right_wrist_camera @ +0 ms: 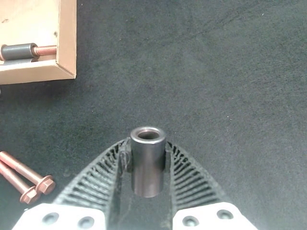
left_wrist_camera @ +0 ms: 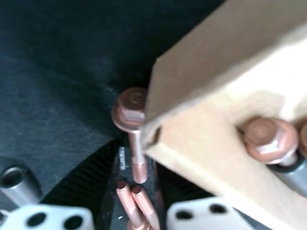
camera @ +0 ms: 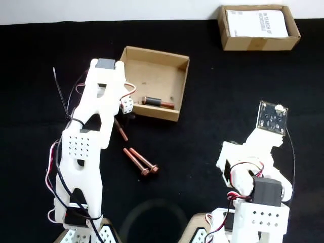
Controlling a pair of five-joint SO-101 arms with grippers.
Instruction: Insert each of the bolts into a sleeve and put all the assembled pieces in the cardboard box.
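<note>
The left gripper [left_wrist_camera: 136,160] is slightly open around a copper bolt [left_wrist_camera: 130,125], its dark jaws to either side of the shank while the flanged hex head sticks out past the fingertips. In the high view this gripper [camera: 123,114] hangs just outside the near left corner of the cardboard box [camera: 132,54], and the bolt [camera: 122,132] slants out below it on the black table [camera: 212,91]. In the left wrist view the box wall [left_wrist_camera: 211,143] stands just beside the bolt head. A grey second sleeve [left_wrist_camera: 14,181] stands on end near the base of the gripper. The right gripper [right_wrist_camera: 147,153] is grasping a dark metal sleeve [right_wrist_camera: 147,167], upright between its ribbed jaws with the open bore facing the camera, held over bare black table well apart from the box. Inside the box, against its near wall, lies one assembled piece [camera: 157,103], a bolt pushed through a sleeve with the thread showing at one end. Two loose bolts [camera: 140,161] lie side by side and touching on the table in front of the box, between the two arms. At the far right edge of the table sits another cardboard box [camera: 258,43] with a printed sheet in it.
</note>
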